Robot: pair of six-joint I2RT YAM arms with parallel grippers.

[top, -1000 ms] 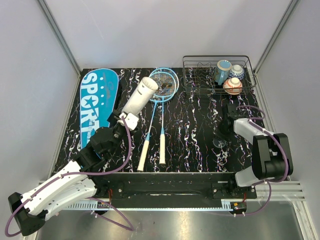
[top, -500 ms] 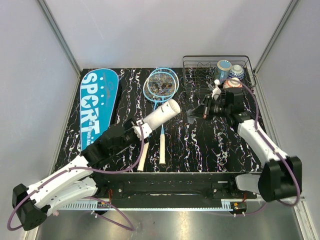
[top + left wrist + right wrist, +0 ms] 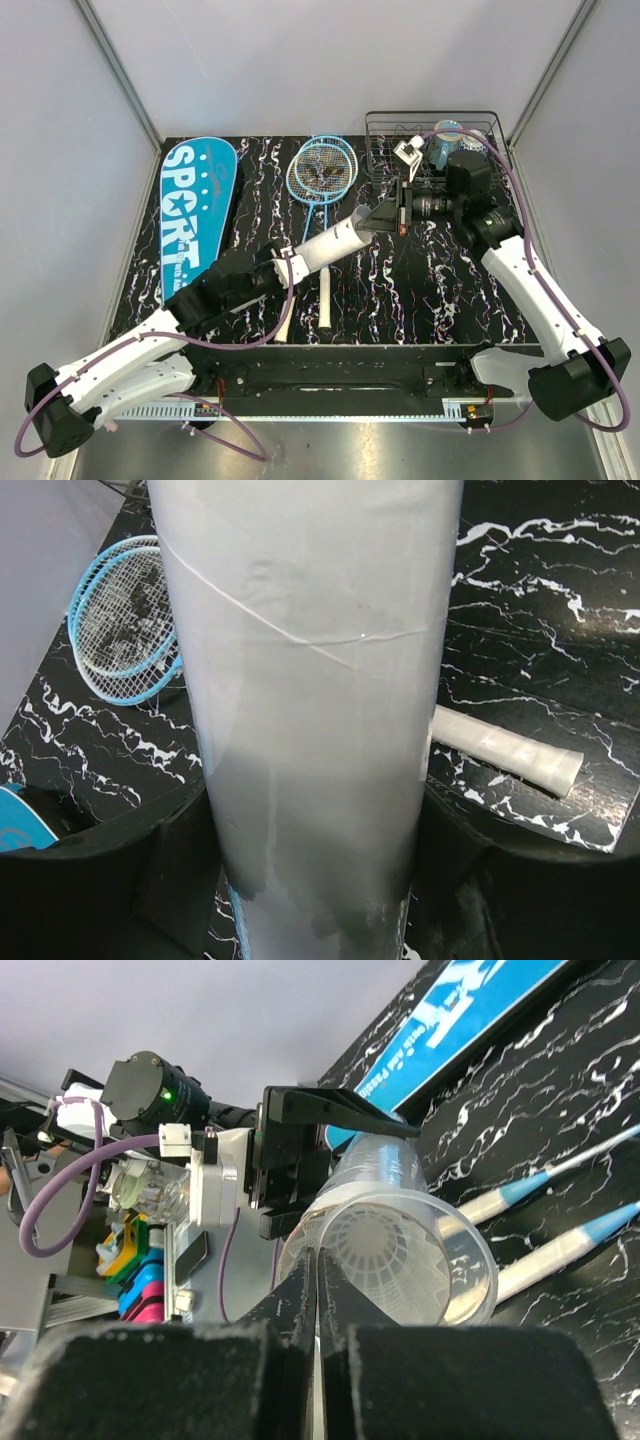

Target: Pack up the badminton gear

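L hand (image 3: 292,262) is spread wide round the white tube (image 3: 335,240), holding it tilted above the desk (image 3: 440,290), mouth twd R hand (image 3: 385,215). R hand is pinched fully closed, tips at the tube mouth. We see a shuttlecock (image 3: 385,1250) inside. Rackets (image 3: 322,175) lie on desk near the bag (image 3: 192,205).

Clutter at two o'clock
Your black wire rack (image 3: 374,150) sits on the marbled table (image 3: 440,300), ceramic cups (image 3: 444,142) inside it.
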